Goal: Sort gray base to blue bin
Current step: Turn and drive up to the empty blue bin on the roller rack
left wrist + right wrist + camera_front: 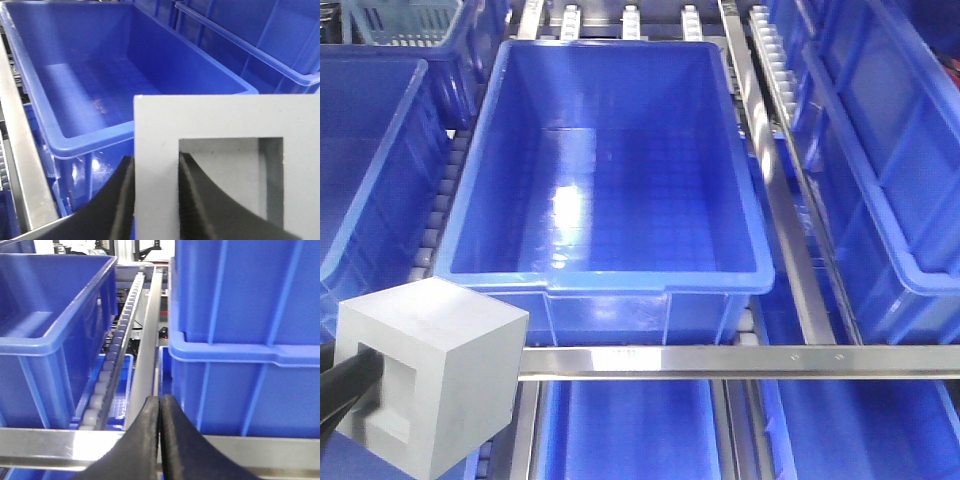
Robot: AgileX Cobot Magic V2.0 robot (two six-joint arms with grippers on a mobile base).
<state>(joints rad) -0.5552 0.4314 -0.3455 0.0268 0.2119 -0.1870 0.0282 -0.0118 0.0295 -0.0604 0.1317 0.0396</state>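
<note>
Clamping the gray base (430, 370) by its recess wall, left tool (156, 162) faces that recess; right tool (160, 401) closed.

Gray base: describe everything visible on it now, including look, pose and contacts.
The gray base is a matte light-gray cube-like block, sharp-edged, with a square recess sunk into one side face. The left end effector pinches one recess wall: one black finger inside the recess, one on the outer face. The block is at the front view's lower left, outside the blue bin, near its front left corner. Nothing else visibly touches it.
</note>
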